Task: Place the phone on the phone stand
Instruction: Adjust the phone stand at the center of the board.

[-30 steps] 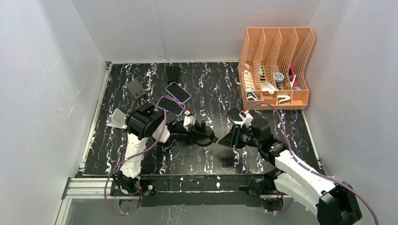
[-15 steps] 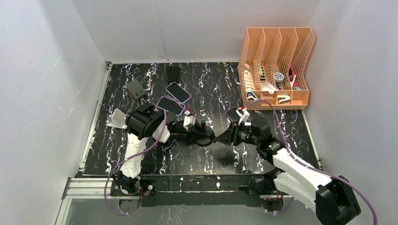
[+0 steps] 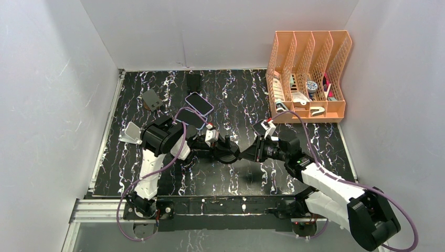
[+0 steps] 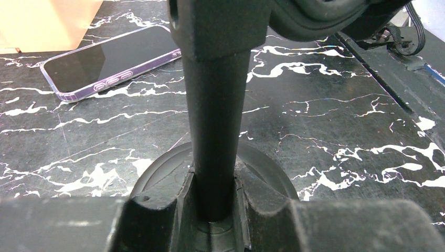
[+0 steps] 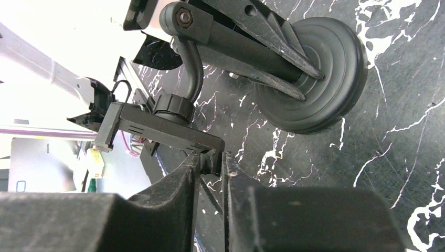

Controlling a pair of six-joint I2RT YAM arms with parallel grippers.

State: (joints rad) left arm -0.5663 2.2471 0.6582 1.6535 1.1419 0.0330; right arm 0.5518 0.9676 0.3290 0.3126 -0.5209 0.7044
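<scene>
The left gripper (image 4: pixel 212 211) is clamping the post (image 4: pixel 214 105) of the phone stand (image 3: pixel 227 151) just above its round base (image 5: pixel 315 79), evidently steadying it against tipping. The right gripper (image 5: pixel 211 170) is pinching one edge of the cradle (image 5: pixel 157 128) between nearly closed fingers, probably setting its angle to receive a handset. The phone (image 4: pixel 113 60) is lying flat, screen up, on the table (image 3: pixel 241 100), apart from the stand and not yet picked up.
</scene>
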